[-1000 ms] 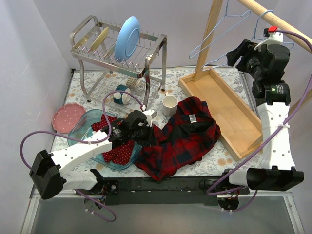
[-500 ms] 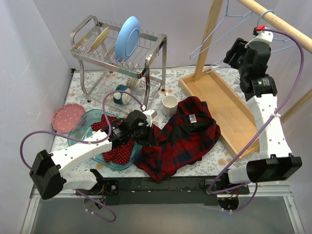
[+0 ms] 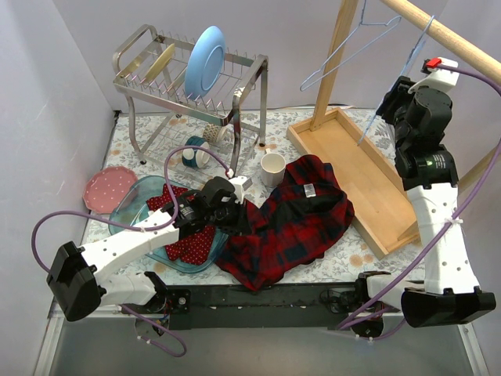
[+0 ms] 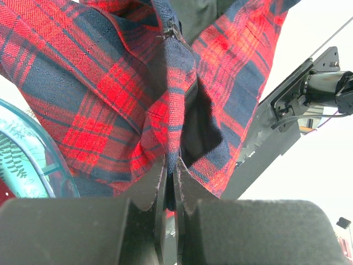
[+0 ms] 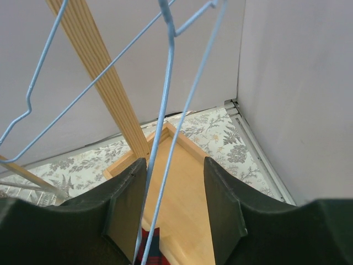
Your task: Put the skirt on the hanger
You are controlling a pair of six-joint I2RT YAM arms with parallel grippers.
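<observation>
At the far right, under the wooden rail [image 3: 454, 39], my right arm has turned and shifted a little from where it was a second ago, and the blue hanger [image 5: 160, 110] has tipped with it. Its wires now run between the spread fingers of my right gripper [image 5: 171, 165], not yet clamped. My left arm has not moved: the left gripper [image 4: 170, 165] is pinched on a fold of the plaid shirt [image 3: 301, 215]. The skirt [image 3: 193, 245] lies in the glass bowl [image 3: 129, 205] at near left, unheld, so I judge hanging hasn't begun.
</observation>
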